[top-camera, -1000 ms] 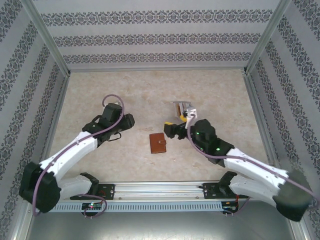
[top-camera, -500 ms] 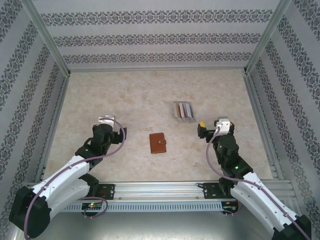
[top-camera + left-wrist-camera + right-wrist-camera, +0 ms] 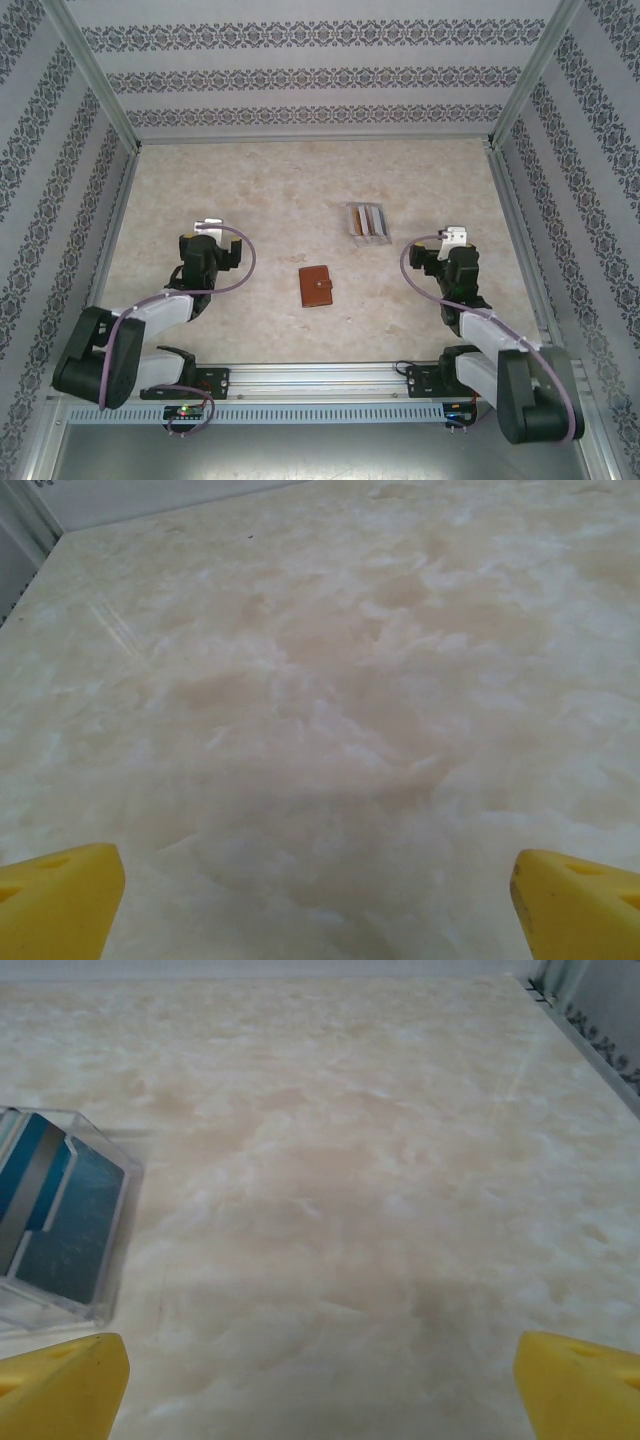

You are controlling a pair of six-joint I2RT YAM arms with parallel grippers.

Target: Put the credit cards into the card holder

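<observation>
Two arms have pulled back. A moment ago the right arm reached up by the clear stand (image 3: 352, 222) and the left arm reached toward the middle. Now both are folded close to the near rail (image 3: 320, 375).

The left gripper (image 3: 320, 920) has its yellow fingers far apart, with bare desk (image 3: 250, 180) between them. The right gripper (image 3: 320, 1390) is wide apart too and holds nothing.

The credit cards (image 3: 70, 1220) stand in the clear stand, just off to the left of the right gripper. They look blue-green from here. The card holder (image 3: 317, 286) lies flat in the middle of the desk, between the two arms and well apart from both. It is folded shut.

I think no card has gone in yet. The job looks as if it must start again: open the card holder, then fetch a card.

Lots of room is free. Bare desk lies all around the card holder, and the stand sits a little beyond it, to the right. Patterned walls (image 3: 60, 150) close the left, right and far sides. The right gripper is nearer to its wall than the left one is, so it should swing inward, not outward.
</observation>
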